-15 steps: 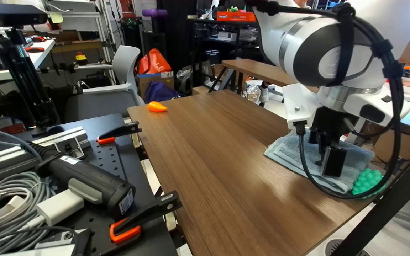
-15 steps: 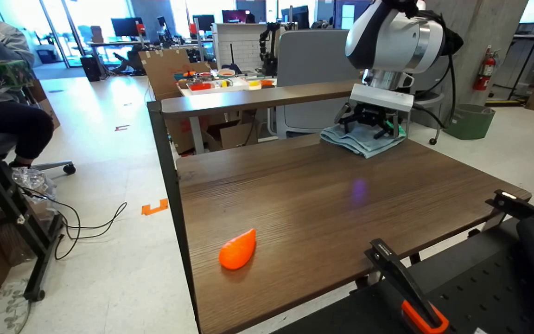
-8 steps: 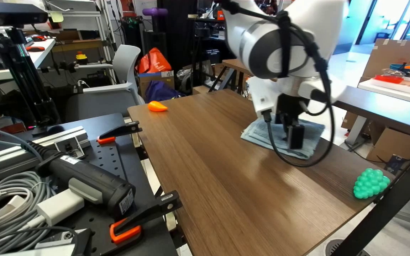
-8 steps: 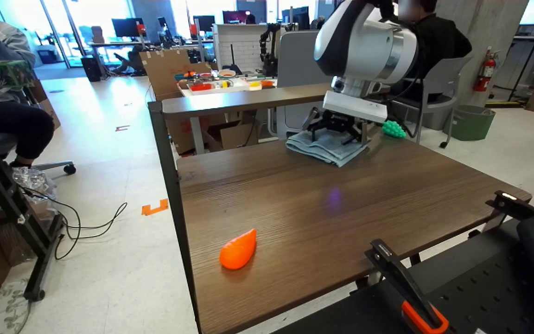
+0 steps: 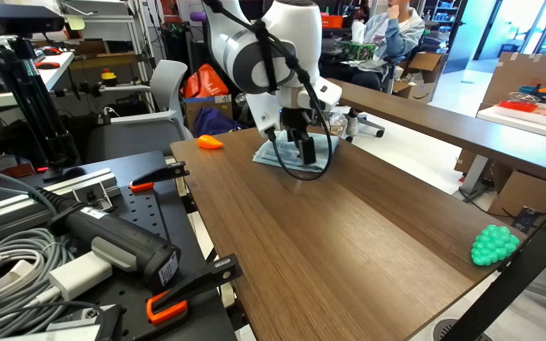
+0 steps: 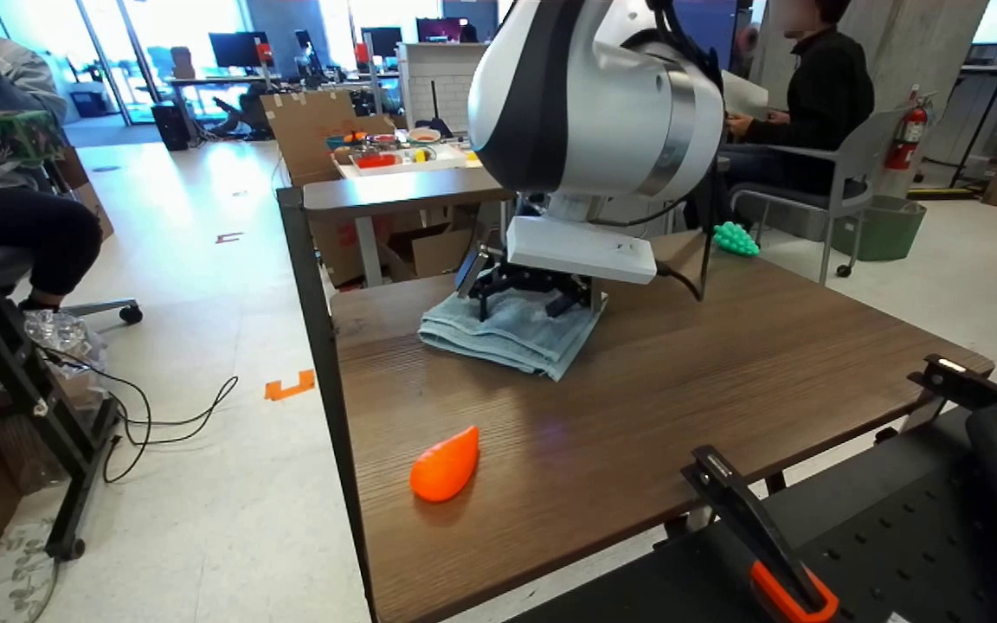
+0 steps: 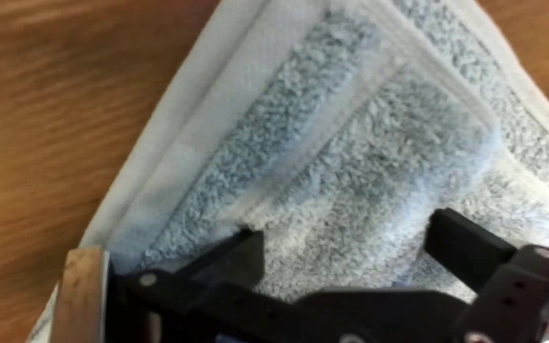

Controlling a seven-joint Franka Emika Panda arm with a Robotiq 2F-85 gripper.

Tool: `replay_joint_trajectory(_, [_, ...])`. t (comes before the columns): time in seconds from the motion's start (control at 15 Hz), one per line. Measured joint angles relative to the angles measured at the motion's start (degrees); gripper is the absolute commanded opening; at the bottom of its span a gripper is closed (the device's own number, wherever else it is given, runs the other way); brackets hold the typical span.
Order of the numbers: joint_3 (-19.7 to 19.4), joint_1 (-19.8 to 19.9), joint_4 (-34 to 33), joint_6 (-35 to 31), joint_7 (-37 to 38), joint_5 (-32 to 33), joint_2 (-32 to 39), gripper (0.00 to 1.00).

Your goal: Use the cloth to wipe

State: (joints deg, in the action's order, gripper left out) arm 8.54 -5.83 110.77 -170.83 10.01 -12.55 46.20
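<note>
Gripper (image 7: pixel 346 233): while its jaws stand apart, they seem to press the cloth (image 6: pixel 516 335) from above.
Cloth: folded on the tabletop (image 6: pixel 723 372), it has slid nearer the orange object (image 6: pixel 445 467), so a wiping stroke looks under way.
Green object (image 5: pixel 495 245): now well apart, near the tabletop's edge.

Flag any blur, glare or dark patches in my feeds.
Wrist view: tabletop grain smeared, cloth hazy in patches, claw mostly dark; both exterior views: bluish glare on the neighbouring table; in an exterior view, windows washed out.
</note>
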Motion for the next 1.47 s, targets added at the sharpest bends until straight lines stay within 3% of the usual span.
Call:
replay_joint_trajectory(0.6, [-0.52, -0.57, 1.57, 0.1, -0.23, 0.02, -1.08, 1.0])
replay_joint_trajectory(1.13, [5.55, -0.51, -4.46, 0.14, -1.6, 0.0, 3.17, 1.0])
replay_joint_trajectory(1.47, [4.44, -0.54, -4.34, 0.06, -1.85, 0.01, 2.98, 1.0])
